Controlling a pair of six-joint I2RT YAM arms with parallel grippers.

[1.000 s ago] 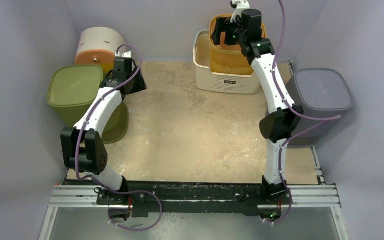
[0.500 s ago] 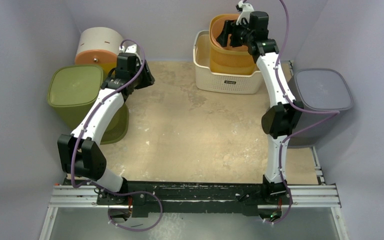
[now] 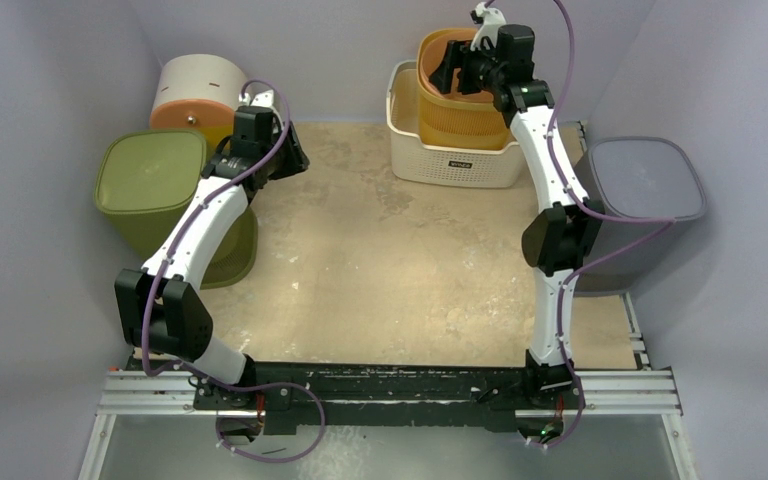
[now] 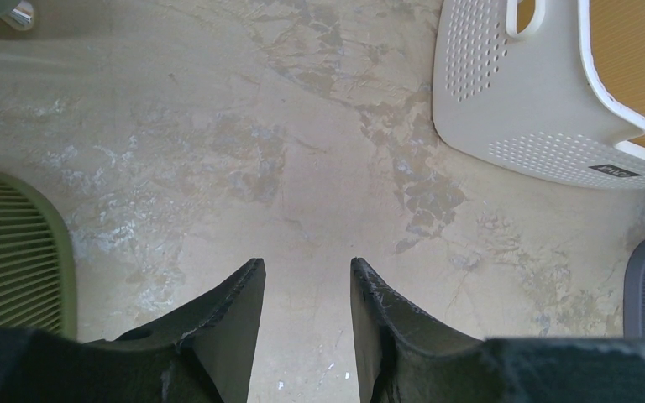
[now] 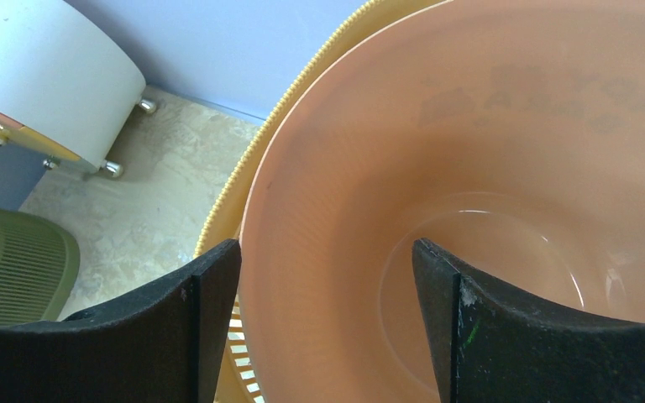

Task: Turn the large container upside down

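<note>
— Where's the orange bin (image 3: 463, 118)?

— Standing in the white basket (image 3: 450, 160), toward its right end, mouth up. It isn't turned over.

— And the right gripper (image 5: 326, 252)?

— At the bin's rim, above the basket. Its jaws are spread wide and straddle the bin's wall: one finger (image 5: 206, 323) hangs just outside it, the other is down inside the smooth hollow. The inner finger stands clear of the wall, so nothing is clamped.

— Left gripper (image 4: 302, 264)?

— Well to the left of the basket, over the bare table (image 4: 319, 168). Its jaws are partly open with only tabletop between them; it holds nothing. From its wrist view the basket's perforated corner sits up and to the right.
</note>
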